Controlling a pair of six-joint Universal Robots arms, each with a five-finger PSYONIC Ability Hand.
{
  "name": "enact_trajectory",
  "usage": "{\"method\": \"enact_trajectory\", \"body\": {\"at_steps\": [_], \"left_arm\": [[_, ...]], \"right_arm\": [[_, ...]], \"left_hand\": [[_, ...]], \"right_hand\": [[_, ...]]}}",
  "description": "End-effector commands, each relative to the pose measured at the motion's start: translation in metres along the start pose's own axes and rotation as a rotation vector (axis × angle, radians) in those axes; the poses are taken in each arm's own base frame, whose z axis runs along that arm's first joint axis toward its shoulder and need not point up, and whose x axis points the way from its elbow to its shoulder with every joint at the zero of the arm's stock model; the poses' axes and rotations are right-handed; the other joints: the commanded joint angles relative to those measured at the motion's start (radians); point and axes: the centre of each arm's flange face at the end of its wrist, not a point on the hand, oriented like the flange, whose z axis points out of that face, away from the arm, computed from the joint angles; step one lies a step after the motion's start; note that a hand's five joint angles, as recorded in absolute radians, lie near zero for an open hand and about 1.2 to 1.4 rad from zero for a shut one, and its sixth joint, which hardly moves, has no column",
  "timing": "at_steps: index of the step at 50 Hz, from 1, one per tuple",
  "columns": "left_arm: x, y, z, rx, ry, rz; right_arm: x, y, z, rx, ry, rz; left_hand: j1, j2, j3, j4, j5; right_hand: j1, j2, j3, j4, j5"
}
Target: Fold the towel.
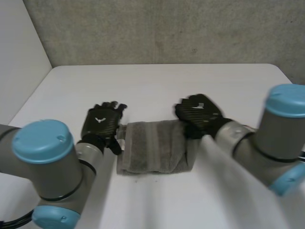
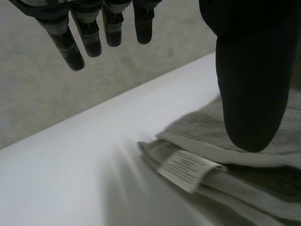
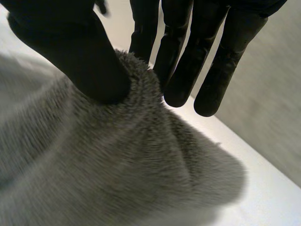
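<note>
Towel [image 1: 155, 145]: grey, folded into a thick layered rectangle, its left part lying on the white counter [image 1: 157, 86] between the two arms, its right end lifted by the right hand; lengthwise bands run across its top face; in the left wrist view the stacked layers of the towel [image 2: 197, 136] show at one end, with a white printed label [image 2: 188, 170] sticking out of the edge

Right robot hand [image 1: 199, 112]: at the towel's far right corner; in its own wrist view the thumb [image 3: 70, 42] presses into the pile on one side of a raised ridge of towel [image 3: 117, 169], straight fingers [image 3: 181, 61] stand on the ridge's other side; cloth pinched between them, so grasping the towel

Left robot hand [image 1: 101, 123]: just beside the towel's left edge, palm down; released; fingers [image 2: 77, 42] straight and spread, off the cloth; thumb [image 2: 251, 70] hangs over the towel's label end, contact cannot be told

Beyond the towel: bare counter surface, then a grey speckled wall [image 1: 167, 28]
</note>
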Motion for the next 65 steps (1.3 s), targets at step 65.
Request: {"method": "enact_trajectory", "body": {"at_steps": [65], "left_arm": [[-0.011,-0.104,-0.024,0.165,-0.037,-0.143]], "right_arm": [[0.073,-0.077,-0.011,0.152,0.301,0.195]], "left_hand": [[0.008,0.021,0.018,0.017,-0.017]], "right_hand": [[-0.851,-0.988,-1.012,-1.022,-0.942]]}}
